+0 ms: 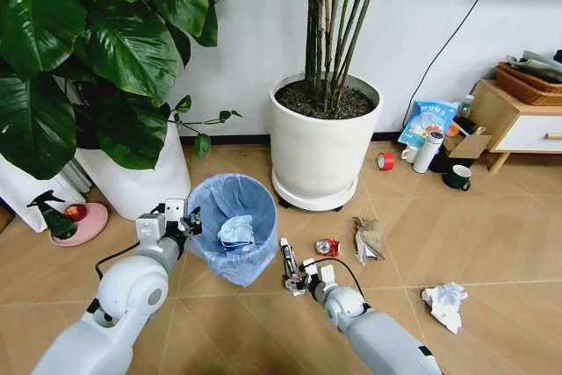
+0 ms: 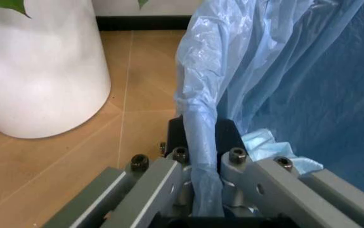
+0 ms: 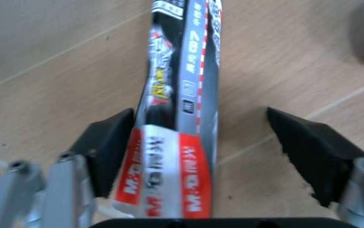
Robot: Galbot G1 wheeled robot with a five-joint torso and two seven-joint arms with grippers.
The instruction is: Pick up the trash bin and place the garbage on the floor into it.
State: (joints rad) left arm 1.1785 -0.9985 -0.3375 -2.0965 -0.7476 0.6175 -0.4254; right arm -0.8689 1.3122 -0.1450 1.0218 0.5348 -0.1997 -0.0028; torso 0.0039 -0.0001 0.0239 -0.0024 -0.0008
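Right wrist view: open end effector (image 3: 198, 142) astride dark wrapper (image 3: 178, 104).

Dark thin wrapper (image 3: 180, 118) on floor, right wrist view: red band at near end carries white "M&G", printed twice. Grey strip farther along shows "Q7". Yellow lettering and small print on black panel illegible.

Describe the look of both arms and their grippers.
Both arms are light grey with rounded, ball-like joints. The left arm has a black cable running along it; the right arm has one looping near its wrist. The left gripper has white blocks behind it, bare metal linkages with dark bolts, and black fingers. The right gripper has silver links and black wedge-shaped pads.
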